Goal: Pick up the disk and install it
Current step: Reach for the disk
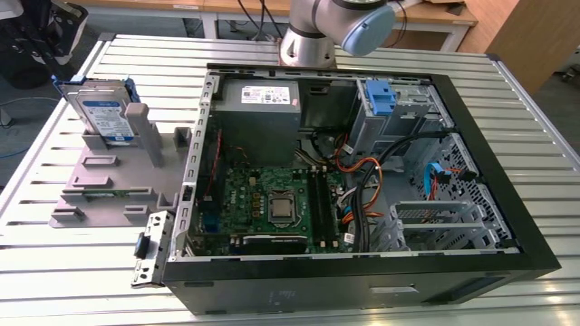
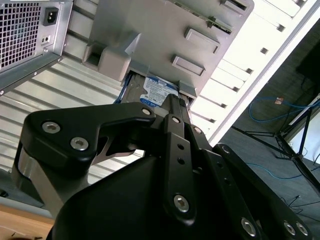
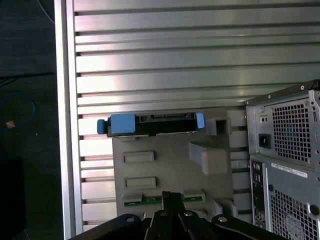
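The gripper (image 3: pixel 172 196) hung closed and empty, apart from the disk (image 3: pixel 150 123) upright in its holder (image 3: pixel 170 165); descending unopened, it could strike the disk; a skewed grasp might jam it.

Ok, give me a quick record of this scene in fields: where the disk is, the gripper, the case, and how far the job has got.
disk: upright on edge in the grey holder, blue carrier around it
holder: on the slatted table, at the exterior view's left of the computer case
computer case: side open, board and cables exposed
gripper: over the holder in the first wrist view, apart from the disk
task state: disk not yet picked up, not in the case
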Available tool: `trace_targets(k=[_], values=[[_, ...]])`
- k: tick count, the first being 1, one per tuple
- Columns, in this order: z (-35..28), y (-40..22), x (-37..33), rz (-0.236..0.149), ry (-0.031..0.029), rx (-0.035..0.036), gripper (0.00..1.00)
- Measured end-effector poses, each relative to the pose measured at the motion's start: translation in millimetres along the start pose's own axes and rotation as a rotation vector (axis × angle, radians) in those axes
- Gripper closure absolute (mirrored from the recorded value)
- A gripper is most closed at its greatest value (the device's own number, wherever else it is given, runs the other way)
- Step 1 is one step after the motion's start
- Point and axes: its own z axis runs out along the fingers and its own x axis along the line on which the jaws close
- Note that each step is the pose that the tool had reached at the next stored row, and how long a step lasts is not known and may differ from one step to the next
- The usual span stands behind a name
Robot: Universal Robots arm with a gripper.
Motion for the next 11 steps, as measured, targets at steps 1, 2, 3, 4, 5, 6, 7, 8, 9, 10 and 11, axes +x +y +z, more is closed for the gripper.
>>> trace_targets(k=[1, 2, 3, 4, 5, 6, 7, 8, 9, 10, 11], values=[[0.0, 0.0, 0.0, 0.0, 0.0, 0.0, 0.89], [0.0, 0.0, 0.0, 0.0, 0.0, 0.0, 0.89], [0.0, 0.0, 0.1, 0.0, -0.0001, 0.0, 0.89], [0.0, 0.0, 0.1, 0.0, 0.0, 0.0, 0.89], [0.1, 0.0, 0.1, 0.0, 0.0, -0.0001, 0.89], [0.1, 0.0, 0.1, 0.0, -0.0001, 0.0, 0.89], [0.1, 0.0, 0.3, 0.0, -0.0001, -0.0001, 0.89], [0.1, -0.1, 0.8, 0.0, -0.0001, 0.0, 0.89], [0.1, -0.1, 1.2, 0.0, 0.0, 0.0, 0.89], [0.2, -0.1, 1.8, 0.0, 0.0, 0.0, 0.89], [0.4, -0.2, 2.5, 0.0, -0.0001, -0.0001, 0.89]])
